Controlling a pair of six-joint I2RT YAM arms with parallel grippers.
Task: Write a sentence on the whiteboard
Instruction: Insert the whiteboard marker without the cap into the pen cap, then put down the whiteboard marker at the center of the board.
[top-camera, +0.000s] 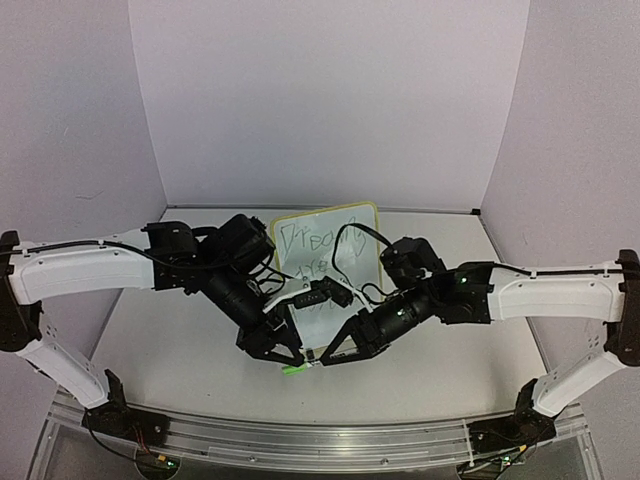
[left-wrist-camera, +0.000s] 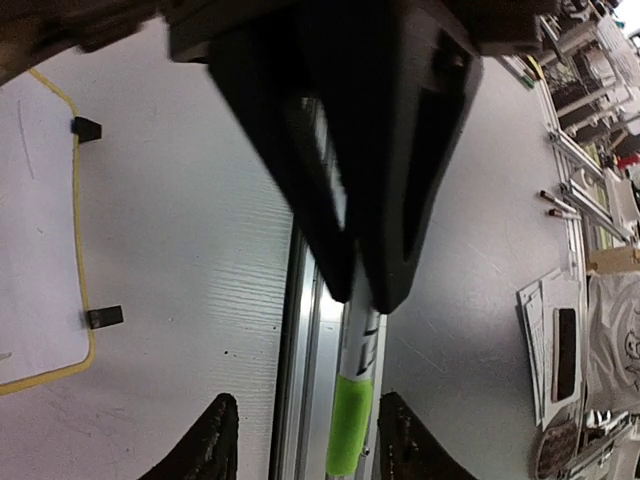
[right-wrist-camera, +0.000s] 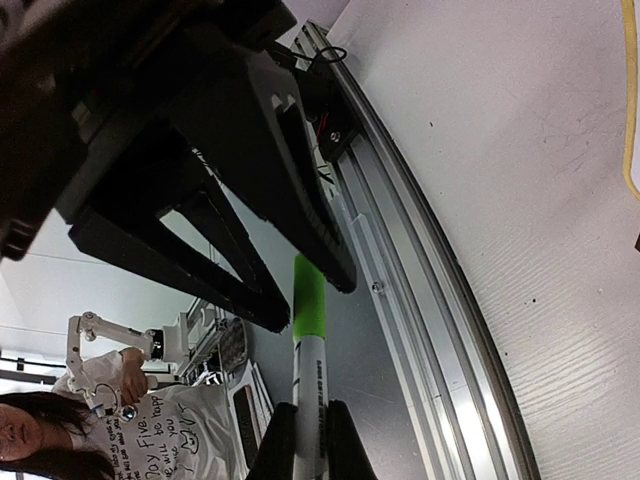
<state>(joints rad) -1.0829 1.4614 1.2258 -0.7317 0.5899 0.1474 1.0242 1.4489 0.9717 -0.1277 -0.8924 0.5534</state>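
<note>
The whiteboard (top-camera: 350, 225) with its yellow frame lies at the back centre, and its corner and black clip feet show in the left wrist view (left-wrist-camera: 40, 260). The green sentence (top-camera: 318, 240) shows "Dreams" on top and part of a second line; the arms hide the rest. My right gripper (top-camera: 335, 352) (right-wrist-camera: 308, 447) is shut on the white barrel of a marker (right-wrist-camera: 311, 375). The marker's green cap (top-camera: 293, 369) (left-wrist-camera: 352, 425) (right-wrist-camera: 309, 298) points at my left gripper (top-camera: 283, 352) (left-wrist-camera: 308, 445). That gripper is open, with its fingers either side of the cap.
An aluminium rail (top-camera: 300, 438) (left-wrist-camera: 312, 330) (right-wrist-camera: 420, 300) runs along the table's near edge, right below both grippers. White enclosure walls stand at the back and sides. A person (right-wrist-camera: 60, 430) and clutter sit beyond the rail.
</note>
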